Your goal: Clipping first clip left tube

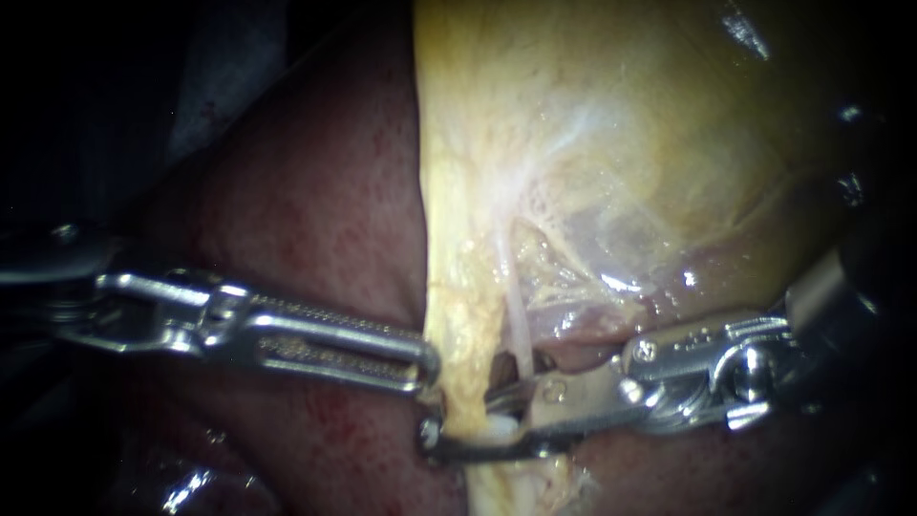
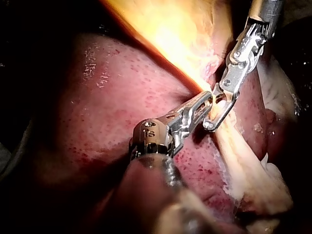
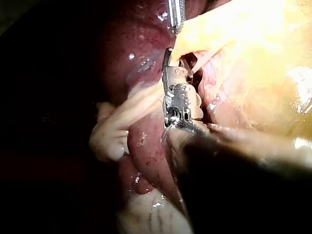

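Right instrument [image 1: 476, 419] hides one jaw behind the tube [image 1: 465, 358].

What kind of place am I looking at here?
Probably a surgical practice or test bench, seen very close. Two slim metal tools, the left tool and the right tool, work on bare organs: a dark red liver and a yellowish gallbladder.
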`<act>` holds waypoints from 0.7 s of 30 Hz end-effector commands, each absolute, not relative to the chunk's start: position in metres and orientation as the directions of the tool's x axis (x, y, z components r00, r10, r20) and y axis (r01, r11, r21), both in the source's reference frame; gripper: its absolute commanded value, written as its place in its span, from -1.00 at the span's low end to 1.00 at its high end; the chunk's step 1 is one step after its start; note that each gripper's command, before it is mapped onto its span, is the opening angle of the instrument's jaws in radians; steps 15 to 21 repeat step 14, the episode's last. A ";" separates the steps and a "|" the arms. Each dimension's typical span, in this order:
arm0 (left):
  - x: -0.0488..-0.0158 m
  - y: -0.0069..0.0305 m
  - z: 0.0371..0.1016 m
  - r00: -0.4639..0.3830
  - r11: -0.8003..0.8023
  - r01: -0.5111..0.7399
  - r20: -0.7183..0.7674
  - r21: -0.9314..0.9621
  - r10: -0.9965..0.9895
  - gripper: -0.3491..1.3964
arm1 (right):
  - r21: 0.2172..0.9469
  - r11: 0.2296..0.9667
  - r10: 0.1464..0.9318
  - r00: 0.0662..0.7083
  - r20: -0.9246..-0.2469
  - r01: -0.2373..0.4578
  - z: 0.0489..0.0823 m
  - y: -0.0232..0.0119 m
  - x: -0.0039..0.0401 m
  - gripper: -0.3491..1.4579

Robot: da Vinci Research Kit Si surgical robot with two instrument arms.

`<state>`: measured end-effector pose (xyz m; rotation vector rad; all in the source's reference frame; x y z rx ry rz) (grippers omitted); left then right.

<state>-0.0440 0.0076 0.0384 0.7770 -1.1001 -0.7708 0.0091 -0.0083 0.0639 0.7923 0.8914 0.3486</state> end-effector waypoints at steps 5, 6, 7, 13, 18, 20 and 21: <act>-0.0441 0.0076 0.0385 0.265 0.512 0.149 0.465 0.846 -0.845 -1.00 | 0.740 0.671 0.576 0.599 -0.557 0.044 0.0639 -0.0084 0.0091 -0.88; -0.0441 0.0077 0.0385 0.265 0.512 0.149 0.465 0.846 -0.845 -1.00 | 0.740 0.671 0.576 0.599 -0.557 0.044 0.0638 -0.0084 0.0091 -0.87; -0.0441 0.0077 0.0385 0.265 0.512 0.149 0.465 0.846 -0.845 -1.00 | 0.744 0.667 0.579 0.599 -0.553 0.041 0.0638 -0.0084 0.0091 -0.87; -0.0441 0.0077 0.0385 0.265 0.512 0.149 0.465 0.846 -0.845 -1.00 | 0.743 0.668 0.579 0.599 -0.553 0.041 0.0638 -0.0084 0.0092 -0.84; -0.0441 0.0077 0.0385 0.265 0.512 0.149 0.465 0.846 -0.845 -1.00 | 0.743 0.668 0.579 0.599 -0.553 0.041 0.0638 -0.0084 0.0092 -0.84; -0.0441 0.0077 0.0385 0.265 0.512 0.149 0.465 0.846 -0.845 -1.00 | 0.743 0.668 0.579 0.599 -0.553 0.041 0.0638 -0.0084 0.0092 -0.84; -0.0441 0.0077 0.0385 0.265 0.512 0.149 0.465 0.846 -0.845 -1.00 | 0.743 0.668 0.579 0.599 -0.553 0.041 0.0638 -0.0084 0.0092 -0.84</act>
